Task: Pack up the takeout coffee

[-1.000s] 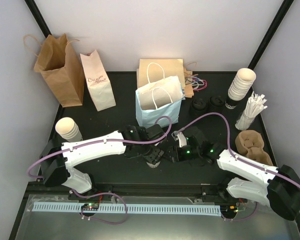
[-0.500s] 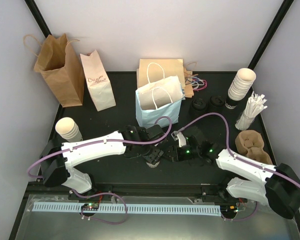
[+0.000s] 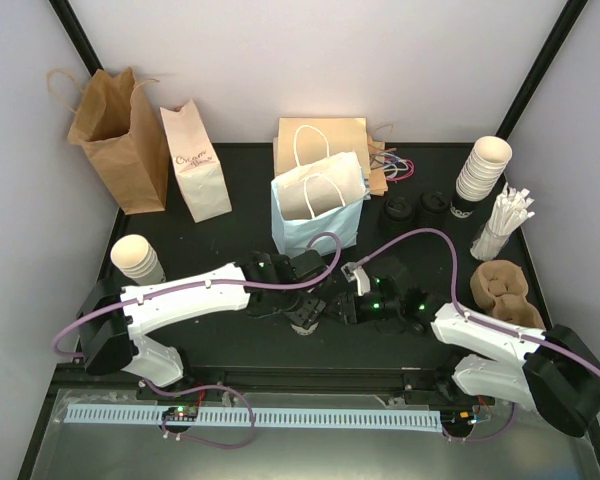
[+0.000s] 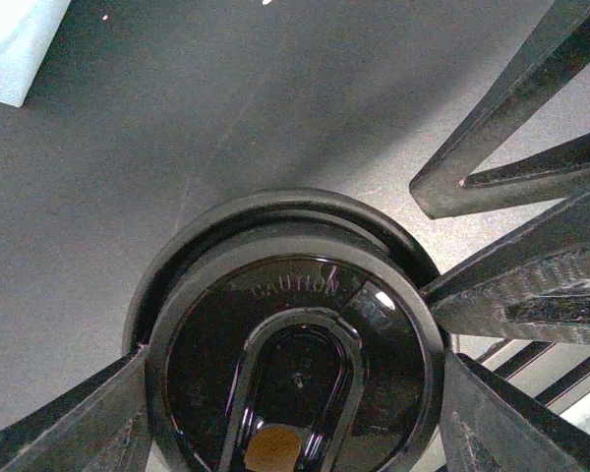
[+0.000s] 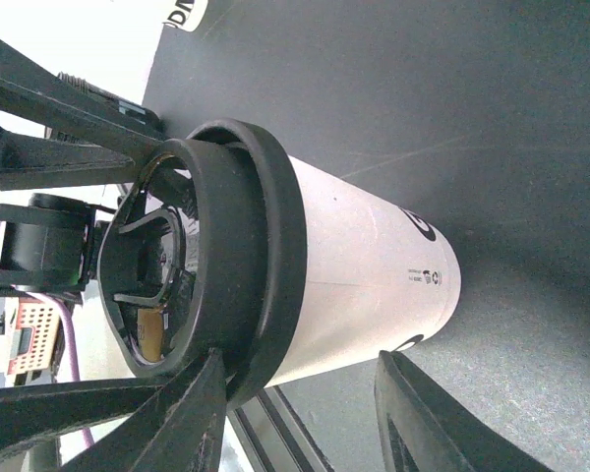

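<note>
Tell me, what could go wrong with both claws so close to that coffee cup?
The left gripper clasps the lid; squeezing or pulling there might pop it off and spill. The right gripper stands open right beside the coffee cup; a nudge could tip it. Both grippers crowd one spot and might collide.

Three standing bags: the light blue bag (image 3: 315, 215) (flat kraft bags (image 3: 325, 135) behind it), a white bag (image 3: 195, 165) and a brown bag (image 3: 115, 135) to its left. Two cup stacks — short stack (image 3: 135, 258) left of it, tall stack (image 3: 483, 170) right. Also right: two stacks of lids (image 3: 398, 208), one straw bundle (image 3: 505, 225), one carrier pile (image 3: 500, 290). One takeout coffee (image 5: 354, 285) in front of it.
</note>
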